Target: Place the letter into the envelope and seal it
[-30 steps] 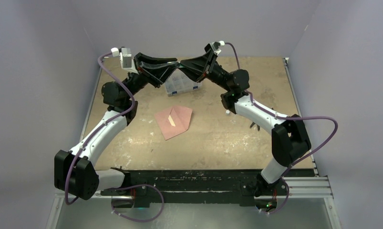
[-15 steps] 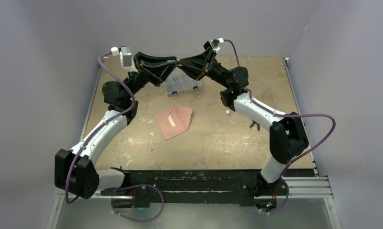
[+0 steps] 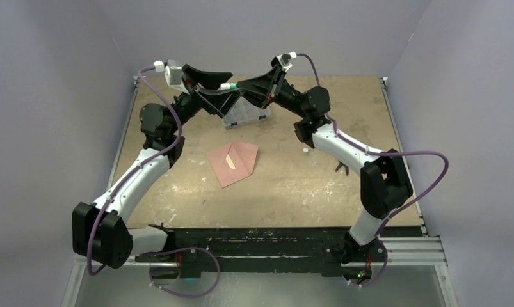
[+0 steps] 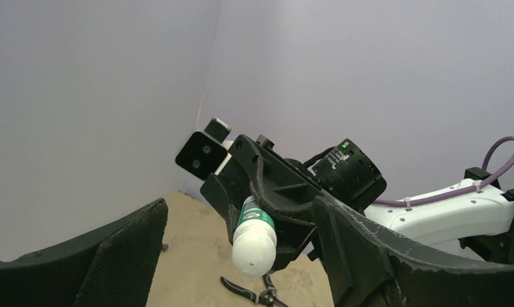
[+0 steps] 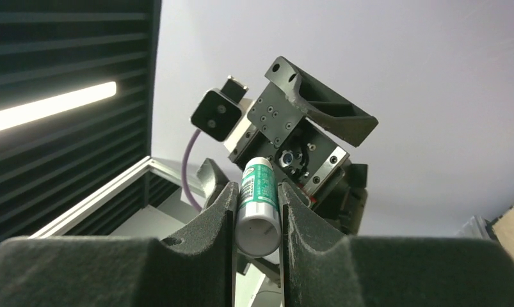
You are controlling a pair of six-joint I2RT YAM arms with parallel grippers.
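Right fingers (image 5: pixel 217 220) are clamped on a glue stick (image 5: pixel 257 203), held high over the 12 o'clock side of the desk (image 3: pixel 292 185). Left fingers (image 4: pixel 123 256) stand wide apart facing it, touching nothing. Judged purpose: glue for sealing.

The envelope (image 3: pixel 240 165) lies flat at desk centre, with a pale strip on it, probably the letter (image 3: pixel 230 161). A clear box (image 3: pixel 244 116) sits at its 12 o'clock and pliers (image 3: pixel 341 169) at 3 o'clock. Neither appears to obstruct the way down.
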